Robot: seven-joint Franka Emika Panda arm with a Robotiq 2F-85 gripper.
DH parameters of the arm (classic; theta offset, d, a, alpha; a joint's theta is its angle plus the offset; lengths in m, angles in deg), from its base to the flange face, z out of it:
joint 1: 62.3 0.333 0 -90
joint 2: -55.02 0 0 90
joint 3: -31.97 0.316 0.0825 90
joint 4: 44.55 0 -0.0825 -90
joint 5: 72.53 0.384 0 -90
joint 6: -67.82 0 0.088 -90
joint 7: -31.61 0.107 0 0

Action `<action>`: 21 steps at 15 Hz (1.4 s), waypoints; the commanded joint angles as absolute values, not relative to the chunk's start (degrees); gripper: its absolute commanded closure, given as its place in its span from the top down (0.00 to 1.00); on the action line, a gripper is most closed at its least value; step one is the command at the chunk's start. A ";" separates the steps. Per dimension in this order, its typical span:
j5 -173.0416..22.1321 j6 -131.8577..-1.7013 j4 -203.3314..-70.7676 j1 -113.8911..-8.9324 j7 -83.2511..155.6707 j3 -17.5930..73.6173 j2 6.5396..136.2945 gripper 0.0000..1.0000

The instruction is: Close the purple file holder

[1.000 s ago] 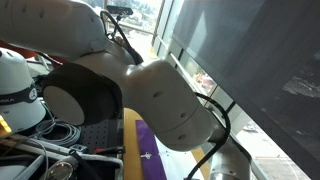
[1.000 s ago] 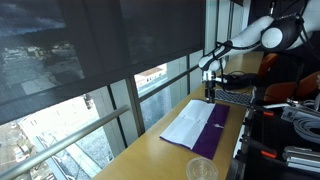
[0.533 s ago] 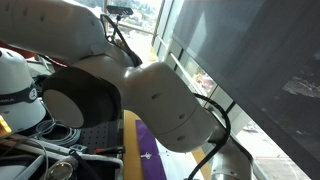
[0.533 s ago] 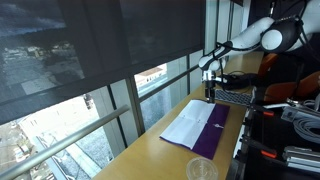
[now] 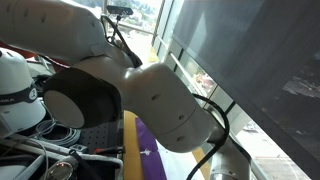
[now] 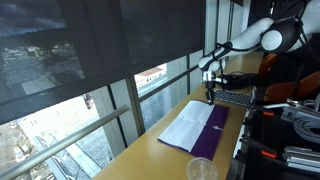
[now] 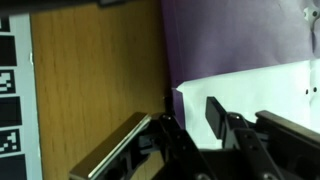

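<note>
The purple file holder point(image 6: 216, 136) lies open on the wooden table point(image 6: 150, 160), with white sheets point(image 6: 188, 126) on its window side. My gripper point(image 6: 209, 95) hangs over the holder's far end. In the wrist view the purple cover point(image 7: 230, 35) fills the top and the white sheet point(image 7: 260, 85) lies below it. My gripper point(image 7: 192, 116) stands at the sheet's corner with a gap still showing between its dark fingers point(image 7: 215, 113). I cannot tell whether they touch the holder. In an exterior view a purple strip of the holder point(image 5: 147, 156) and part of a white sheet show under the arm point(image 5: 160, 100).
A clear plastic cup point(image 6: 201, 170) stands on the table at the holder's near end. The window glass point(image 6: 150, 95) runs along one side. Dark equipment and cables point(image 6: 290, 130) crowd the opposite side. Black-and-white markers point(image 7: 10, 90) lie beside the bare wood point(image 7: 95, 80).
</note>
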State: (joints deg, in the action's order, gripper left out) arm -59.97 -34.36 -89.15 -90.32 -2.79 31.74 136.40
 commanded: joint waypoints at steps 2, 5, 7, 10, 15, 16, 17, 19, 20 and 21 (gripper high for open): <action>-59.83 -31.99 -86.32 -90.30 -3.32 32.41 137.54 0.07; -59.76 -31.60 -86.59 -90.09 -3.34 32.71 136.80 0.00; -59.98 -31.03 -86.65 -89.76 -3.31 32.69 136.00 0.00; -60.57 -29.58 -86.71 -88.88 -3.28 32.24 134.52 0.00; -62.76 -27.56 -88.06 -86.98 -3.11 30.31 130.27 0.00; -63.67 -27.59 -88.44 -86.63 -3.30 29.82 129.28 0.00; -64.80 -27.50 -88.78 -86.26 -3.49 29.23 128.21 0.00; -67.29 -27.03 -89.24 -85.58 -3.72 28.03 126.30 0.00; -68.52 -26.73 -89.44 -85.29 -3.88 27.40 125.43 0.00; -69.70 -26.85 -89.91 -85.06 -4.16 26.90 124.47 0.00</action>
State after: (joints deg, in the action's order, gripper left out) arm -66.79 -28.03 -87.07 -86.14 -2.80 28.93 128.38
